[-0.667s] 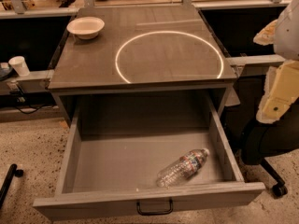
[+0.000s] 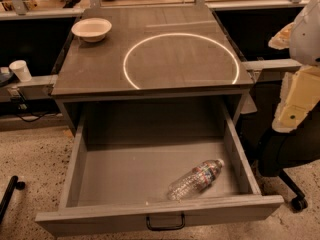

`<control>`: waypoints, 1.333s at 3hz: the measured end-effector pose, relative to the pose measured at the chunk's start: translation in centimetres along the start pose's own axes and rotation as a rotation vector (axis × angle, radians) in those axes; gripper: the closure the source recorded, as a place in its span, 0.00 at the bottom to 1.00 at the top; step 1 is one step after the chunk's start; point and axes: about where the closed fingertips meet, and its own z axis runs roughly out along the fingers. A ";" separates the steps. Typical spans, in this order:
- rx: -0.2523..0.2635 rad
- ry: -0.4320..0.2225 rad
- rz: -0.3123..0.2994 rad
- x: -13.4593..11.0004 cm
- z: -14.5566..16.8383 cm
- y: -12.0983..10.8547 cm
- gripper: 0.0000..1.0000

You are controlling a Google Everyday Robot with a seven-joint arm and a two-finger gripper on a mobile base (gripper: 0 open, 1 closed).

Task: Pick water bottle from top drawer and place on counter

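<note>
The water bottle (image 2: 196,179), clear and ribbed with a white cap and a coloured label band, lies on its side in the front right of the open top drawer (image 2: 150,215), cap pointing to the back right. The counter (image 2: 100,66) above it is dark grey-brown with a large white circle. My gripper (image 2: 296,101), cream-coloured under a white arm part, hangs at the right edge of the view. It is to the right of the counter and drawer, above and apart from the bottle, and holds nothing that I can see.
A white bowl (image 2: 91,29) sits on the counter's back left corner. A white paper cup (image 2: 20,70) stands on a ledge to the left. A black chair base (image 2: 290,184) stands on the floor to the right of the drawer. The drawer's black handle (image 2: 165,223) faces front.
</note>
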 end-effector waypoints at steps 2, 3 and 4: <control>-0.049 0.011 -0.225 0.4 12.9 3.8 0.00; -0.115 -0.008 -0.174 2.2 18.4 6.4 0.00; -0.123 -0.003 -0.182 2.3 19.0 6.5 0.00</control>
